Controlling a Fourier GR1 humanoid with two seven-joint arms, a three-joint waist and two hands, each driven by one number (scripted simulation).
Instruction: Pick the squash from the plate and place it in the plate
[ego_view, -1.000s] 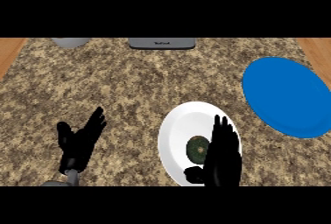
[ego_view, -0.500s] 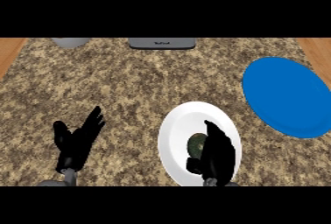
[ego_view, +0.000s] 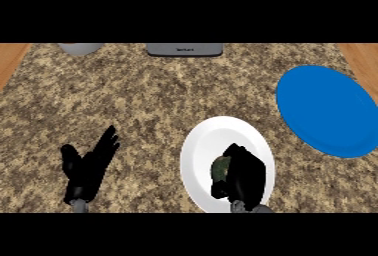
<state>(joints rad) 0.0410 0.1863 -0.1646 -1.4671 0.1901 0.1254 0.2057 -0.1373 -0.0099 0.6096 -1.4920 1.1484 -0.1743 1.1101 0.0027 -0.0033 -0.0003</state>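
A dark green squash (ego_view: 220, 168) lies on the white plate (ego_view: 214, 140) at the lower middle of the head view. My right hand (ego_view: 242, 177) sits over the plate with its fingers curled round the squash, so only the squash's left side shows. The blue plate (ego_view: 328, 110) lies at the right, apart from the white one and with nothing on it. My left hand (ego_view: 88, 167) rests open at the lower left on the counter, fingers pointing up and away.
A grey appliance (ego_view: 184, 49) and a grey bowl (ego_view: 80, 48) stand at the counter's far edge. Wooden surfaces show at the far left (ego_view: 11, 57) and far right corners. The speckled granite counter (ego_view: 148, 95) spreads between the plates and the far edge.
My right hand's fingers, straight over the squash a second ago, have curled round it. The left hand has barely shifted.
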